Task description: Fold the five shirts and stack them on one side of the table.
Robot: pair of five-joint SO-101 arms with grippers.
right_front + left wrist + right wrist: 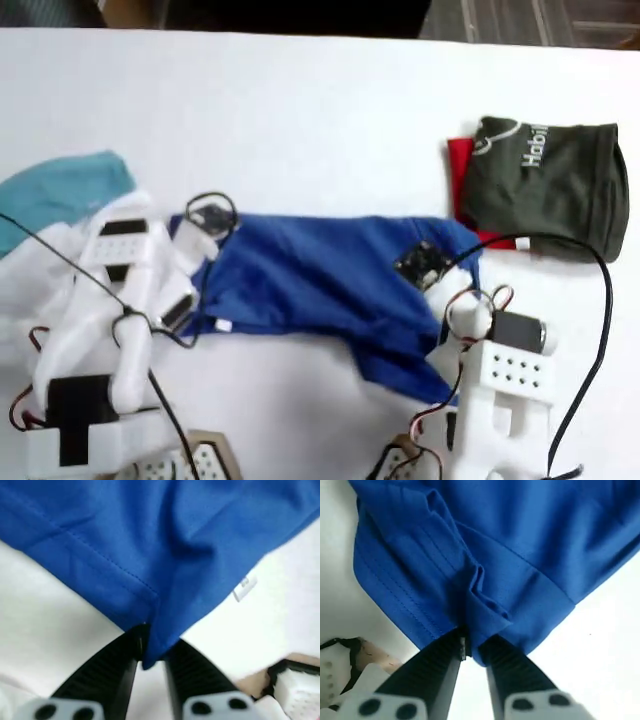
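Observation:
A blue shirt (320, 275) lies stretched across the middle of the table. My left gripper (148, 652) is shut on its hem at the shirt's left end, near the white label (245, 586); in the high view that arm (185, 290) is at the left. My right gripper (471, 650) is shut on a bunched fold of the blue shirt (485, 545) at its right end, where the arm (440, 275) meets the cloth. A folded dark green shirt (545, 185) rests on a red one (460, 180) at the right. A teal shirt (60, 190) lies at the far left.
White cloth (25, 270) lies under the teal shirt beside the left arm. Black cables (595, 300) loop around both arm bases at the front edge. The far strip of the white table (300, 120) is bare.

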